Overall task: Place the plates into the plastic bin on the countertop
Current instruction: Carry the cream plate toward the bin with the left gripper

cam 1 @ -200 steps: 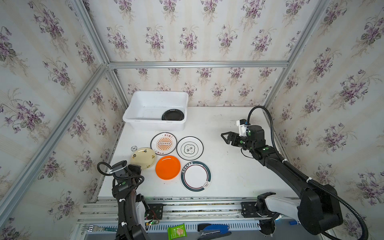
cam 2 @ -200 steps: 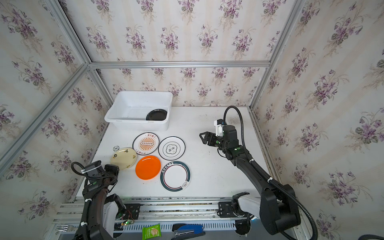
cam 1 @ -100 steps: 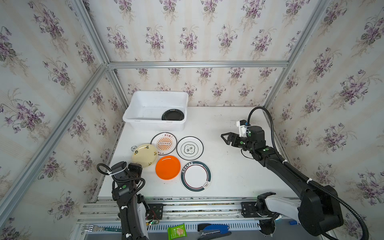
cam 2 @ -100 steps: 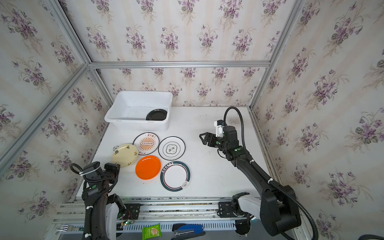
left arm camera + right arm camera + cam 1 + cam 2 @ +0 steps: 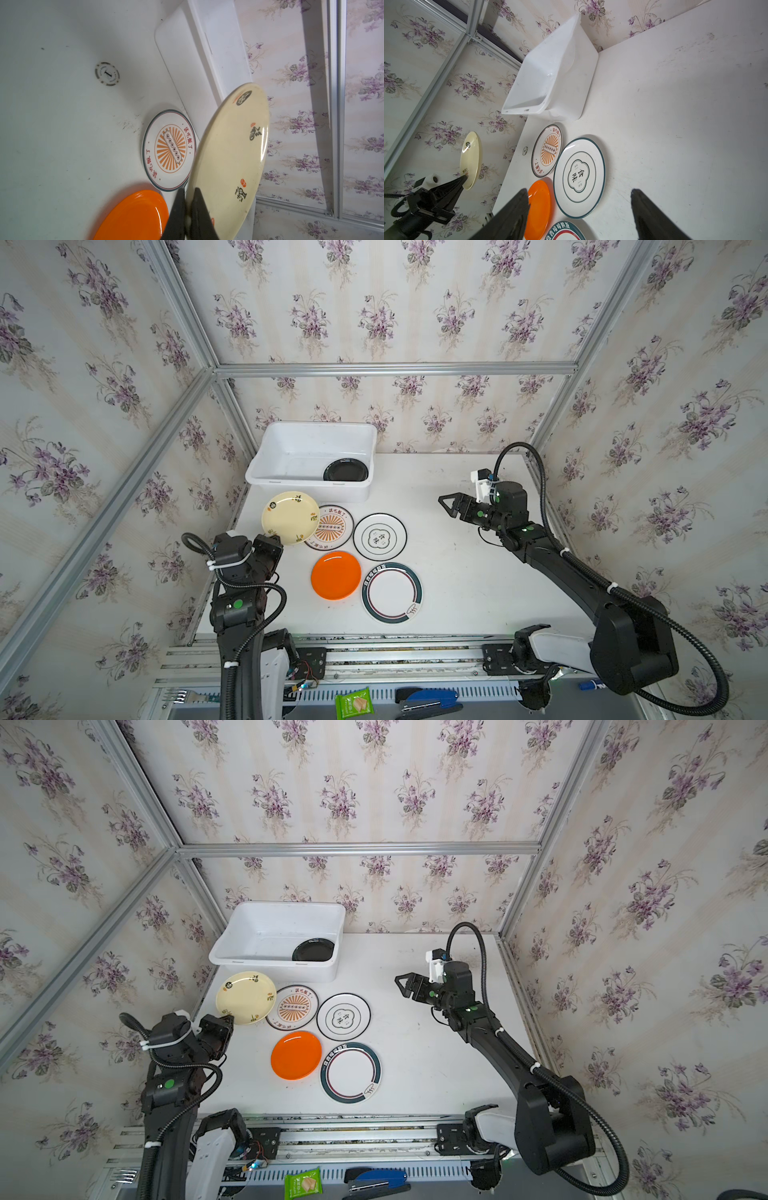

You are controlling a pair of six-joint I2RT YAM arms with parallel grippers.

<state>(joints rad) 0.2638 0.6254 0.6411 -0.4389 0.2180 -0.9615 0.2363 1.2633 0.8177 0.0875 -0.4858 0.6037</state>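
Note:
My left gripper (image 5: 272, 540) (image 5: 189, 190) is shut on the rim of a cream plate (image 5: 291, 517) (image 5: 228, 155), held tilted in the air just in front of the white plastic bin (image 5: 307, 484) (image 5: 566, 83). A black plate (image 5: 345, 470) lies inside the bin. On the countertop (image 5: 457, 580) lie a sunburst plate (image 5: 332, 529), a black-rimmed emblem plate (image 5: 379, 536), an orange plate (image 5: 336, 575) and a teal-banded plate (image 5: 391, 592). My right gripper (image 5: 446, 504) (image 5: 579, 190) hovers open and empty to the right of them.
A small round token (image 5: 107, 73) lies on the countertop left of the sunburst plate. Floral walls with aluminium rails close in the back and sides. On the front rail lie a green packet (image 5: 354, 702) and a blue stapler (image 5: 428, 699).
My left gripper has lifted the cream plate off the countertop and carried it up and toward the bin. The right arm has moved up slightly.

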